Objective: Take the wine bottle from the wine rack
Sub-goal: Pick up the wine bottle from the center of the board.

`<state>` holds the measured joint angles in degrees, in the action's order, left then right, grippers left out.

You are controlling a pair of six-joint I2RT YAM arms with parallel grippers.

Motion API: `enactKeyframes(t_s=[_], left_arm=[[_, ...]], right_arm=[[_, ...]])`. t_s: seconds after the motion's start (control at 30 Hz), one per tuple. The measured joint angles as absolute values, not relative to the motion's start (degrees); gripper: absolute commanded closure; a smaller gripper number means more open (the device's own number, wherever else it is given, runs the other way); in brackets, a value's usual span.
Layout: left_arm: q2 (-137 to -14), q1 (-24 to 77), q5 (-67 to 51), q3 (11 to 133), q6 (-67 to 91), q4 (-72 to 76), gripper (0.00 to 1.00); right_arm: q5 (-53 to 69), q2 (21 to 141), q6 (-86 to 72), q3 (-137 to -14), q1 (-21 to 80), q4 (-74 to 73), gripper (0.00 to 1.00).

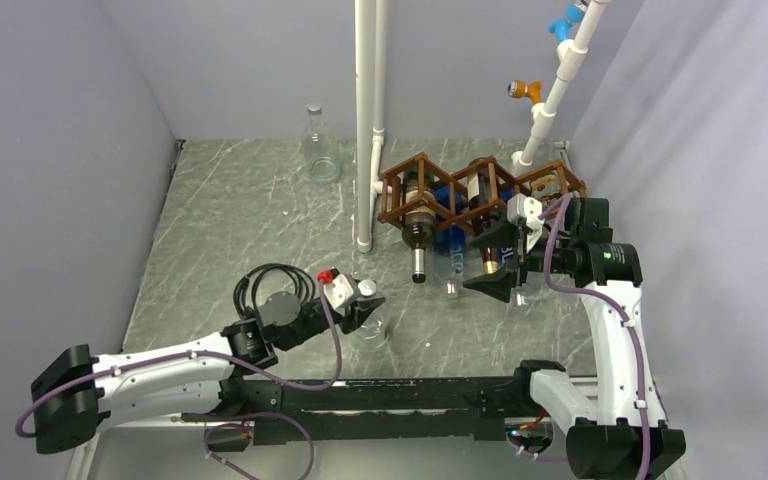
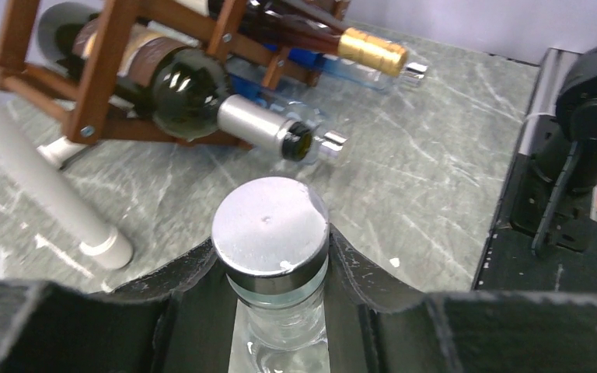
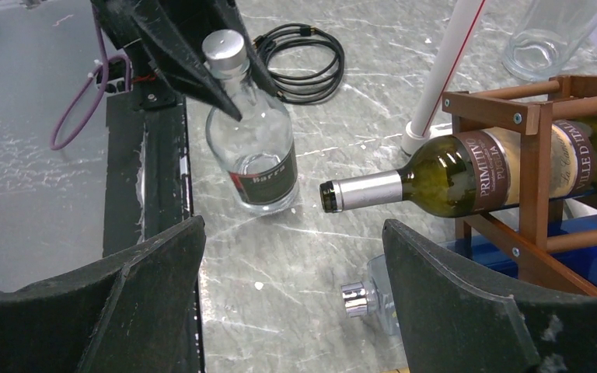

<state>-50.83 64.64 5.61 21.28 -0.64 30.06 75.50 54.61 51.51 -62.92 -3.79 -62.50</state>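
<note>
Brown wooden bars, thin and square-edged, made up the wine rack (image 3: 540, 128), an open lattice of diamond cells standing at the far right of the grey-green veined stone table (image 1: 240, 220). The wine bottle (image 3: 451, 175) lay on its side in the cell that sat leftmost in the top view. It was dark green glass with a brown-and-cream label reading PRIMITIVO PUGLIA, and its silver-foiled neck jutted out over the table. A second dark bottle (image 2: 371, 50), gold foil on its neck, lay in the next cell.

The left gripper (image 2: 274, 242) had its black, rough-textured fingers closed on the neck of a clear glass bottle (image 3: 253, 148). This bottle was squat and round-shouldered, stood upright on the table in front of the rack, and was topped with a smooth silver cap (image 2: 268, 217).

The right gripper (image 3: 291, 233) was spread wide with nothing between its wedge-shaped fingers (image 3: 155, 295). It was near the wine bottle's neck and apart from it.
</note>
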Motion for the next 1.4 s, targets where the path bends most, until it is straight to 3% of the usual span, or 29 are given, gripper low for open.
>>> enactKeyframes(t_s=[0.63, 1.4], left_arm=[[-44.91, 37.65, -3.05, 27.73, 1.5, 13.32, 1.0], [-66.63, 12.36, -14.04, 44.82, 4.45, 21.58, 1.0]], right_arm=[[75.48, 54.63, 52.34, -62.46, -4.14, -62.52, 0.13], [75.42, 54.63, 54.39, -62.15, -4.58, -62.98, 0.13]])
